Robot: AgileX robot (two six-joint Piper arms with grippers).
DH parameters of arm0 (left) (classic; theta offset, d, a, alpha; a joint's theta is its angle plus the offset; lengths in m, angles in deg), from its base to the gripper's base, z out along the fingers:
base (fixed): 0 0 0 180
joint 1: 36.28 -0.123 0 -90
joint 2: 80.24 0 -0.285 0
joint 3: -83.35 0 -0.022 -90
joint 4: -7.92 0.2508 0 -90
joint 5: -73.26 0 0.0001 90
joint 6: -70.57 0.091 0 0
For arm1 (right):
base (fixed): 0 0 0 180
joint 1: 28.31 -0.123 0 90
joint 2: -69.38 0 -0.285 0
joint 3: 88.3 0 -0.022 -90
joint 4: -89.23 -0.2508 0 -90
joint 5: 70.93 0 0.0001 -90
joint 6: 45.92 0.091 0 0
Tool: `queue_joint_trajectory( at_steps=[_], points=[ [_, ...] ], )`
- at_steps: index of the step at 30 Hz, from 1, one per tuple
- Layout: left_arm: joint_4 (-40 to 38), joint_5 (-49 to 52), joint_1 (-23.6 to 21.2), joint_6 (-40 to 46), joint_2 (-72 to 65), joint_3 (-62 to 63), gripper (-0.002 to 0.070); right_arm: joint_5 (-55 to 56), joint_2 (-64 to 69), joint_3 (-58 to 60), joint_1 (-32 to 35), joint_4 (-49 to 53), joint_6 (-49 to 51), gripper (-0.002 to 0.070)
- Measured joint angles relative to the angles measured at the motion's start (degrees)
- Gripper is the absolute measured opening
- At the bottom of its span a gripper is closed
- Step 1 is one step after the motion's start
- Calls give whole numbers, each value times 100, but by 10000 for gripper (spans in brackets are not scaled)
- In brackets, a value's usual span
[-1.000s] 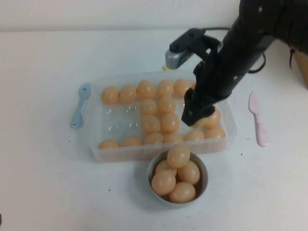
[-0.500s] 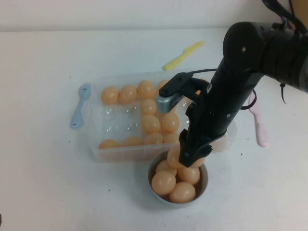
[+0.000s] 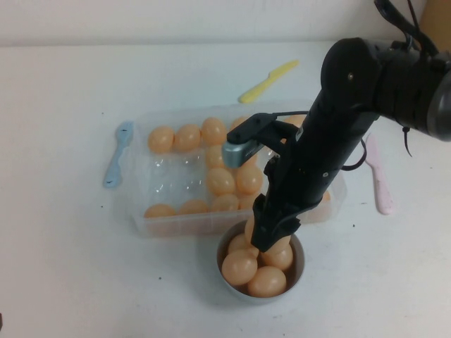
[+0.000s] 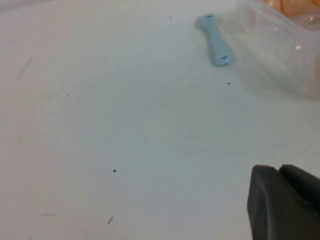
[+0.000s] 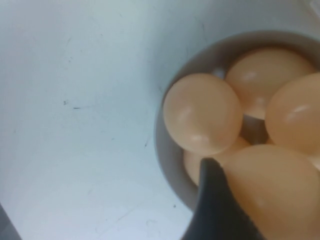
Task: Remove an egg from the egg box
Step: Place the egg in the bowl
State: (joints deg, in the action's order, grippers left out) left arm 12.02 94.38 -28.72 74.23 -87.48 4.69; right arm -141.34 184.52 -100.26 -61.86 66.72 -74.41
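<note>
The egg box [image 3: 176, 224], a clear plastic tray, lies mid-table with several peach-orange eggs [image 3: 220, 181] in its cups. My right gripper [image 3: 270, 236] hangs over the small grey-white bowl [image 3: 300, 264] in front of the box. In the right wrist view it is shut on an egg [image 5: 272, 195], one black finger [image 5: 215, 210] against the egg's side, just above the eggs [image 5: 202, 112] lying in the bowl [image 5: 172, 165]. My left gripper [image 4: 280, 172] shows only in the left wrist view, shut and empty, over bare table to the left of the box [image 4: 270, 45].
A blue spatula [image 3: 118, 153] lies left of the box and also shows in the left wrist view [image 4: 214, 40]. A yellow plastic knife [image 3: 268, 81] lies behind the box. A pink spatula [image 3: 377, 172] lies to its right. The right arm covers the box's right end.
My right arm has moved from above the box's right part toward the near edge and down over the bowl. The yellow knife has come into view behind it.
</note>
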Motion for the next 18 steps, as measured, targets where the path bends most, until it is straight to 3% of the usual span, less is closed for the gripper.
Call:
queue_joint_trajectory(
  at_steps=[18],
  points=[
    [0, 0, 0, 0, 0, 0, -5, 21, 101, 4, 0, 127, 0, 359]
  ],
)
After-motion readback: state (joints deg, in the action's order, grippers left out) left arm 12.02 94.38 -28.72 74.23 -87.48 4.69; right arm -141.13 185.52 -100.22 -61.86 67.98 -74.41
